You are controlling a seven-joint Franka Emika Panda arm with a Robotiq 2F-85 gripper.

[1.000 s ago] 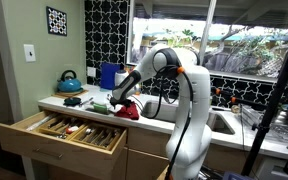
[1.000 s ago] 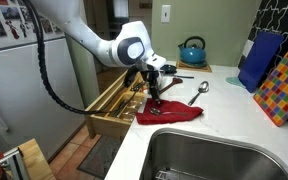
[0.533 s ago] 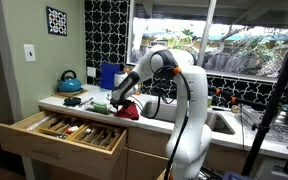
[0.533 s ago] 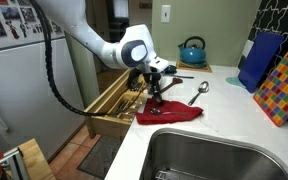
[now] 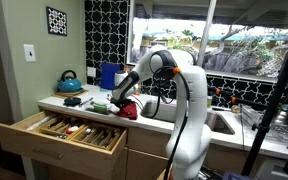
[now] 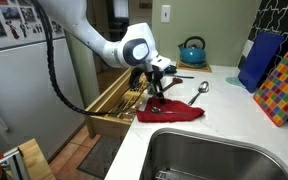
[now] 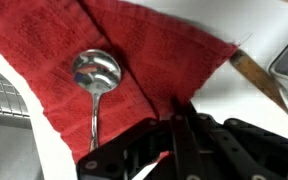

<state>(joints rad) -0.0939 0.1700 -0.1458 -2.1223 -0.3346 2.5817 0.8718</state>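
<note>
A red cloth (image 7: 144, 50) lies spread on the white counter (image 6: 224, 110), with a metal spoon (image 7: 94, 75) resting on it in the wrist view. My gripper (image 7: 181, 112) is down at the cloth's far edge. Its two black fingers are pressed together, and a small fold of red fabric is pinched between the tips. In both exterior views the gripper (image 6: 154, 97) (image 5: 122, 103) sits low over the red cloth (image 6: 171, 113) (image 5: 128, 111) by the counter edge. A second spoon (image 6: 198, 93) lies on the counter just beyond the cloth.
An open wooden drawer (image 5: 69, 130) (image 6: 117, 100) with utensils juts out below the counter. A wooden-handled utensil (image 7: 256, 75) lies beside the cloth. A blue kettle (image 6: 191, 50) stands at the back, coloured boards (image 6: 269, 70) lean on the wall, and the sink (image 6: 214, 155) is close by.
The fingers have gone from open to shut on the cloth's edge. The arm has hardly moved, and the cloth and spoons lie where they were.
</note>
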